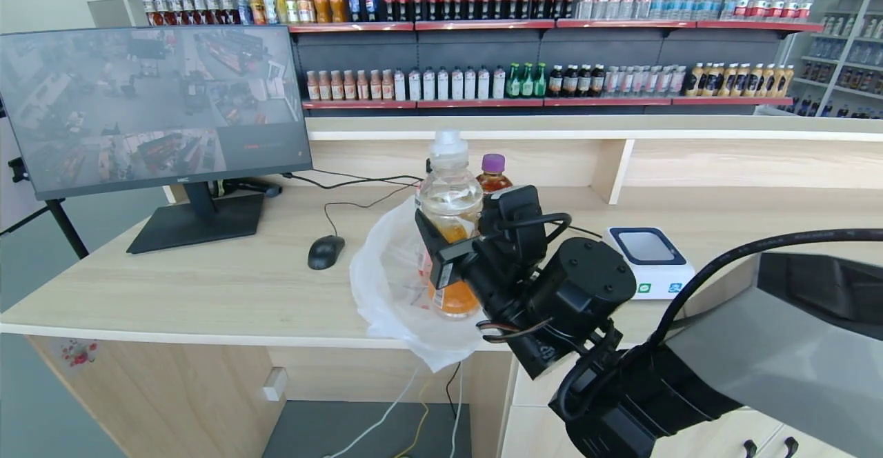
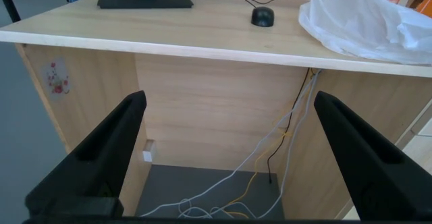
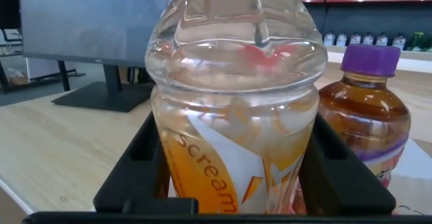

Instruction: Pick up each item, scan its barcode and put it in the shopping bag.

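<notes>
Right hand (image 1: 445, 254) pinches clear plastic orange-drink bottle (image 1: 450, 192) at its waist; slick, semi-rigid, probably light; waist grip suits. Left hand (image 2: 229, 150) spread.

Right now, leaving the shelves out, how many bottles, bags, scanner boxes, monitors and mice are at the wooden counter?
Drink bottles: 3, a clear white-capped bottle in the right gripper, an amber purple-capped bottle and a dark-capped bottle behind the held one
White plastic shopping bags: 1
White scanner boxes: 1
Black flat monitors: 1
Black computer mice: 1
Total: 7
</notes>
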Tool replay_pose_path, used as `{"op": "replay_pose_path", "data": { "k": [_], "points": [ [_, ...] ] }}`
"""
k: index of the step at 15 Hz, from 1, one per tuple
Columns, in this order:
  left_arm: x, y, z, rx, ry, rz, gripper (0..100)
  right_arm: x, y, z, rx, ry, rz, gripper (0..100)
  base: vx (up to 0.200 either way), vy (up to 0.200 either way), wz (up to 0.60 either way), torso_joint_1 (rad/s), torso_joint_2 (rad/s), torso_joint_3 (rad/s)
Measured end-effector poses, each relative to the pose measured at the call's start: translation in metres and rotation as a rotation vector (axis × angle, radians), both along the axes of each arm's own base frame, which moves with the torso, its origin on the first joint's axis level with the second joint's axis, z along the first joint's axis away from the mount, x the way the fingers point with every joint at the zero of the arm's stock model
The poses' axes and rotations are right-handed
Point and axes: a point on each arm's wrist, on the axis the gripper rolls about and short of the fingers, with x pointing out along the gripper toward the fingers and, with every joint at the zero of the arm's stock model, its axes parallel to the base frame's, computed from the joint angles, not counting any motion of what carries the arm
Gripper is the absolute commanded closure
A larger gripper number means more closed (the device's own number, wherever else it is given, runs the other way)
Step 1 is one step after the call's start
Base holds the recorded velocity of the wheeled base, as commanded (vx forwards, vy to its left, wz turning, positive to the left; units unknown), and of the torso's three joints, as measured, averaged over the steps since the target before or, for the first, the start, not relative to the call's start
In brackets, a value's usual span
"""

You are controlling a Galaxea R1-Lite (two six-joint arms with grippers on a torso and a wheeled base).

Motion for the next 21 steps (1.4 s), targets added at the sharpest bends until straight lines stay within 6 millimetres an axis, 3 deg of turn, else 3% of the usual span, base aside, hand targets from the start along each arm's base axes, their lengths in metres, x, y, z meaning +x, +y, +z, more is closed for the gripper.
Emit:
{"op": "replay_pose_path", "data": {
  "k": [6,14,21],
  "points": [
    [0.0,0.0,0.0,-0.001,0.0,0.0,0,0.009,0.009,-0.025,-0.022,0.043,0.006,100,0.0,0.0,0.0,0.0,0.0,0.0],
    [0.0,0.0,0.0,0.0,0.0,0.0,0,0.019,0.012,-0.021,0.005,0.016,-0.008,100,0.0,0.0,0.0,0.0,0.0,0.0],
    [0.0,0.0,0.0,-0.001,0.0,0.001,0,0.034,0.006,-0.046,-0.03,0.06,-0.042,100,0.0,0.0,0.0,0.0,0.0,0.0]
  ]
}}
